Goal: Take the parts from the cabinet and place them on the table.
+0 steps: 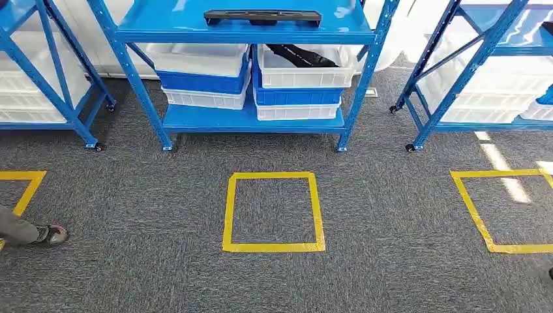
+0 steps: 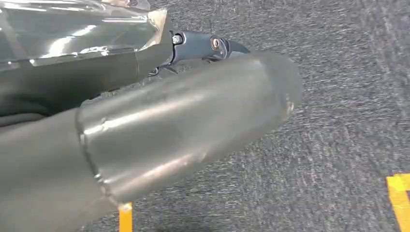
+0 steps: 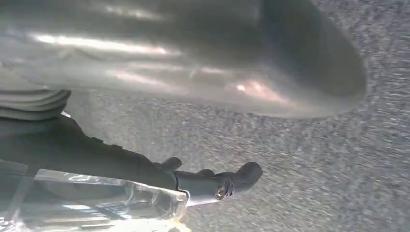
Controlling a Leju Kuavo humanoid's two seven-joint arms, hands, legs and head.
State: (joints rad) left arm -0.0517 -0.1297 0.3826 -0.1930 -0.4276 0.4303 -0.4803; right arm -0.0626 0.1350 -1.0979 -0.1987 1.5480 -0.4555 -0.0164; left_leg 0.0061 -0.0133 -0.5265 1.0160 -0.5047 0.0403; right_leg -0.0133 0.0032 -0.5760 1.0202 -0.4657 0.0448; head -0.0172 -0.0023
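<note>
From the head view we are logging a blue cabinet (image 1: 251, 78): a long black part (image 1: 262, 16) is lying on its upper shelf, and another black part (image 1: 300, 56) is sitting in the white bin (image 1: 304, 68) below. A yellow tape square (image 1: 273, 212) is marking the grey carpet (image 1: 143, 215); a person's shoe (image 1: 51, 234) is showing at the left edge. The wrist views are adding our left hand (image 2: 169, 130) and right hand (image 3: 203, 72), each hanging over carpet, thumb and dark fingers apart, nothing between them.
</note>
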